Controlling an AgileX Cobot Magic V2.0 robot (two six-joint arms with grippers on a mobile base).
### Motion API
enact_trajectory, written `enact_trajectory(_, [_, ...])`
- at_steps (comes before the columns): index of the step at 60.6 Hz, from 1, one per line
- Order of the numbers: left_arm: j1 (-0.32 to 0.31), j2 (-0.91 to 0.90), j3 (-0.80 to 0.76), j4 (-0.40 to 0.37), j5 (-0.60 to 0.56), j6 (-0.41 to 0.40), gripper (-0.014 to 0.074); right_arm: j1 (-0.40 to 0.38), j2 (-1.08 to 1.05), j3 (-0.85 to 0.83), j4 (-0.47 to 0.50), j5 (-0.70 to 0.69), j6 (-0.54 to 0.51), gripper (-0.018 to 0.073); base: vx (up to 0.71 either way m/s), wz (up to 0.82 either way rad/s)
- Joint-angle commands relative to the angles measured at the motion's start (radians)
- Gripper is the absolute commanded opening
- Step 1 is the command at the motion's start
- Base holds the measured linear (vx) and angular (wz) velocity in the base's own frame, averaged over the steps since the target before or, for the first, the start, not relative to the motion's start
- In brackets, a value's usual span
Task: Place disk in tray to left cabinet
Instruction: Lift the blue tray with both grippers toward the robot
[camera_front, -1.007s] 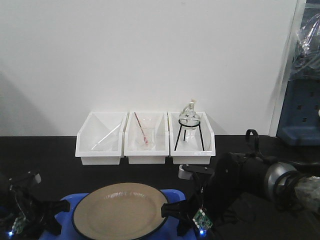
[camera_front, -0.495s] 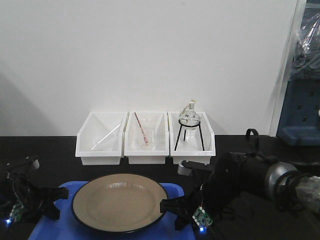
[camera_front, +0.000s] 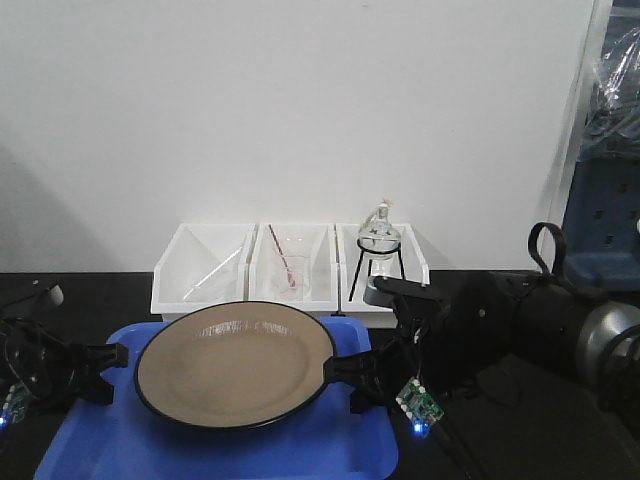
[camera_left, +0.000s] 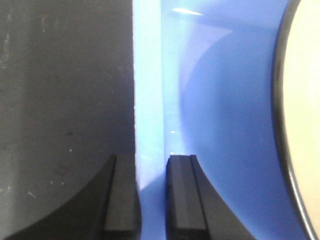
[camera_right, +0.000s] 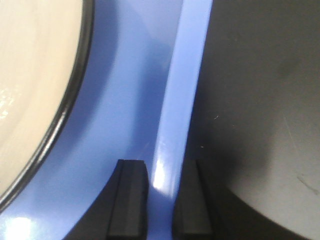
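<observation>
Left tool (camera_left: 150, 167) and right tool (camera_right: 160, 170) each clamp an opposite rim of the tray (camera_front: 215, 452), plate (camera_front: 235, 362) resting loose between them; uneven lifting could tilt it and slide the plate off.

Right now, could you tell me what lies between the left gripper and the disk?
Only bare blue floor of the tray, as the left wrist view shows.

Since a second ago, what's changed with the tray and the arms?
The tray with the disk on it has come up and farther into the front view, so the disk now overlaps the lower front of the white bins. The left hand and right hand rose with it, each clamped on a side rim. Nothing was let go. The bins and the flask stayed put.
</observation>
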Motion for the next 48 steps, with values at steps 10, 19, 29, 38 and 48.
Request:
enact_trajectory(10, [-0.022, -0.128, -0.041, -0.092, 0.023, -0.076, -0.0001, 0.02, -0.118, -0.038, 0.059, -0.03, 0.001, -0.0008, 0.0, 0.0])
enact_trajectory(19, [-0.022, -0.14, -0.085, -0.089, 0.094, -0.076, -0.0001, 0.02, -0.149, -0.039, 0.059, -0.011, 0.019, -0.0008, 0.0, 0.0])
enact_trajectory(29, [-0.022, -0.14, -0.151, -0.088, 0.13, -0.102, -0.0001, 0.02, -0.18, -0.041, 0.06, -0.001, 0.019, -0.0008, 0.0, 0.0])
enact_trajectory(38, [-0.022, -0.14, -0.189, -0.086, 0.163, -0.102, -0.0001, 0.02, -0.197, -0.052, 0.062, 0.014, 0.022, -0.0006, 0.0, 0.0])
enact_trajectory(48, [-0.022, -0.143, -0.202, -0.086, 0.172, -0.122, -0.0001, 0.02, -0.198, -0.102, 0.062, 0.044, 0.022, -0.0006, 0.0, 0.0])
